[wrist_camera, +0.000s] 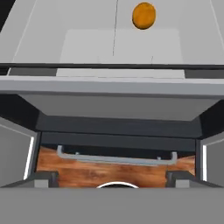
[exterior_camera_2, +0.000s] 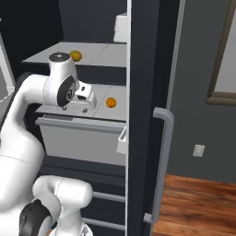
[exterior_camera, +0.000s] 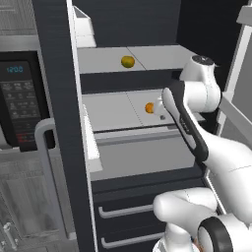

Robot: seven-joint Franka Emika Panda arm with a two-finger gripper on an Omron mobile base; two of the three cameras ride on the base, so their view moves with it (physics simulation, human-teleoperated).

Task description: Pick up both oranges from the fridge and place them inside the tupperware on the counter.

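Note:
The bright orange [exterior_camera: 149,108] [exterior_camera_2: 110,102] [wrist_camera: 144,15] lies on the fridge's middle grey shelf [exterior_camera: 113,110]. The duller yellow-green orange [exterior_camera: 127,61] [exterior_camera_2: 75,56] rests on the shelf above. My gripper [exterior_camera: 161,114] [exterior_camera_2: 82,107] [wrist_camera: 111,179] hangs over the front edge of the middle shelf, just beside the bright orange and apart from it. It is open, with nothing between its fingertips [wrist_camera: 43,178]. The tupperware and the counter are out of view.
Below the middle shelf sits the grey drawer bin [exterior_camera: 142,157] [wrist_camera: 113,107], then two handled lower drawers [exterior_camera: 123,211]. A black microwave with keypad [exterior_camera: 19,98] stands left of the fridge. Open fridge doors with handles [exterior_camera: 44,147] [exterior_camera_2: 163,138] flank the arm.

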